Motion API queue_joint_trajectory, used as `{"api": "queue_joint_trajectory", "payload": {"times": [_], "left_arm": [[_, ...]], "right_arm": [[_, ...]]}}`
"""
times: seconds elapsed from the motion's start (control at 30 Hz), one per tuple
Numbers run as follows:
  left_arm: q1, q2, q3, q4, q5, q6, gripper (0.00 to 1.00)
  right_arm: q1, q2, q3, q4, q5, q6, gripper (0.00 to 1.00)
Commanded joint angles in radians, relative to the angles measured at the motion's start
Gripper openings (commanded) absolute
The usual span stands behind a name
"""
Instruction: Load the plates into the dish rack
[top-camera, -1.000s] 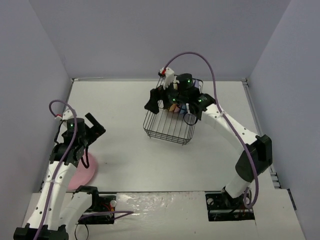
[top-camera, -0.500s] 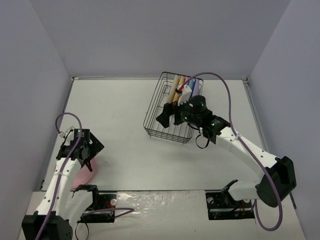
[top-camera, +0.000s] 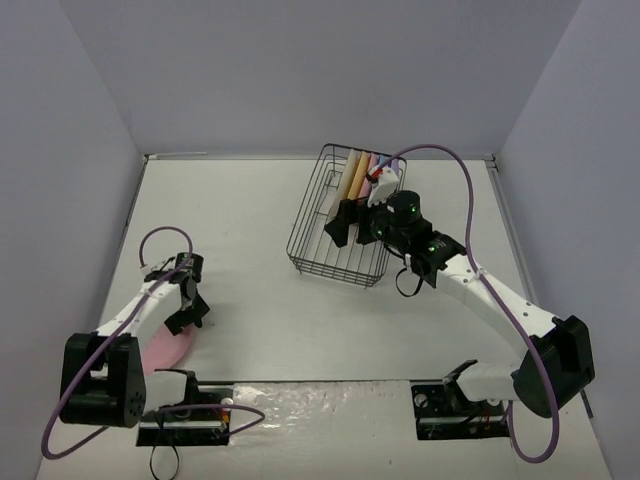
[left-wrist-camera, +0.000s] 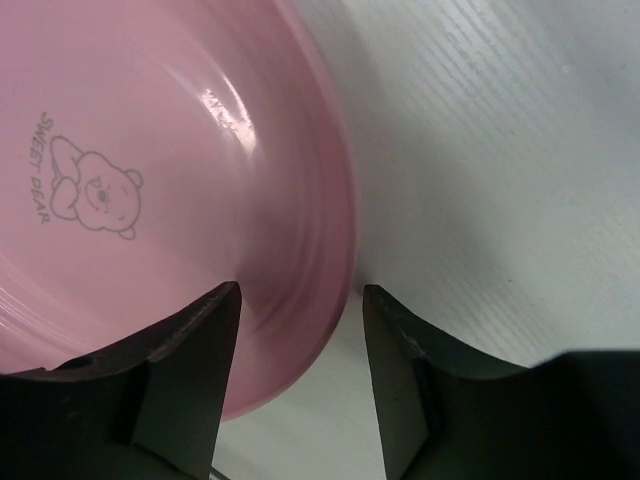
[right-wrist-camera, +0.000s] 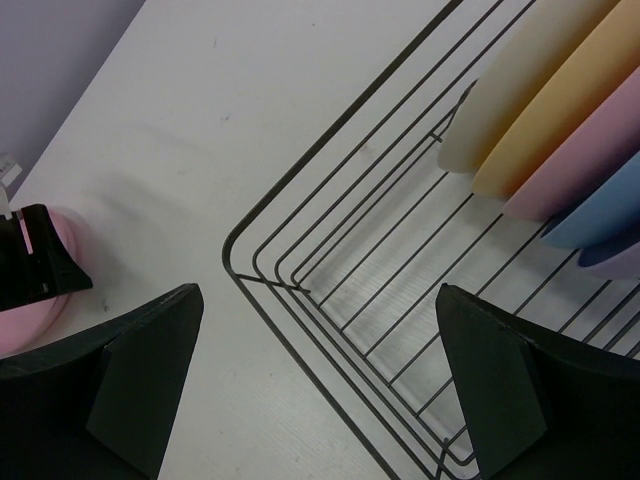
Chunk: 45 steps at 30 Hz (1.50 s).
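Though half off-frame, pink plate (left-wrist-camera: 170, 150).

1. The pink plate (left-wrist-camera: 150, 110), seen in the left wrist view, has small dark outline lettering (left-wrist-camera: 44, 165) printed on its inner face. It reads "SWEET DEAR". The first letter of the second word is tiny and might be a B.
2. The two words stand in one curved line, turned sideways in that view, just beside an outline drawing of a bear (left-wrist-camera: 97, 195).
3. In the overhead view the same plate is too small for its print to be read.
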<state>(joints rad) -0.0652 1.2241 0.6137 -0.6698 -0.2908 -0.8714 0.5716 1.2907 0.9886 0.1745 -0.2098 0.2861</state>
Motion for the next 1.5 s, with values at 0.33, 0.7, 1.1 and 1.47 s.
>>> {"api": "queue_joint_trajectory", "payload": {"times": [0.33,0.7,1.1,1.47], "left_arm": [[-0.125,0.117,0.158,-0.014,-0.136,0.004,0.0],[-0.381,-0.083,0.434,-0.064,-0.227,0.097,0.0],[-0.451,-0.273,0.488,0.274,-0.302,-0.207,0.0],[-0.456,-0.268,0.503,0.557,-0.127,-0.355,0.0]], "right_arm": [[-0.048,-0.036,-0.015,0.076,0.05,0.034,1.0],[-0.004,-0.001,-0.012,0.12,-0.045,-0.065,1.0],[0.315,0.133,0.005,0.325,0.365,-0.161,0.99],[0.503,0.294,0.038,0.631,0.449,-0.354,1.0]]}}
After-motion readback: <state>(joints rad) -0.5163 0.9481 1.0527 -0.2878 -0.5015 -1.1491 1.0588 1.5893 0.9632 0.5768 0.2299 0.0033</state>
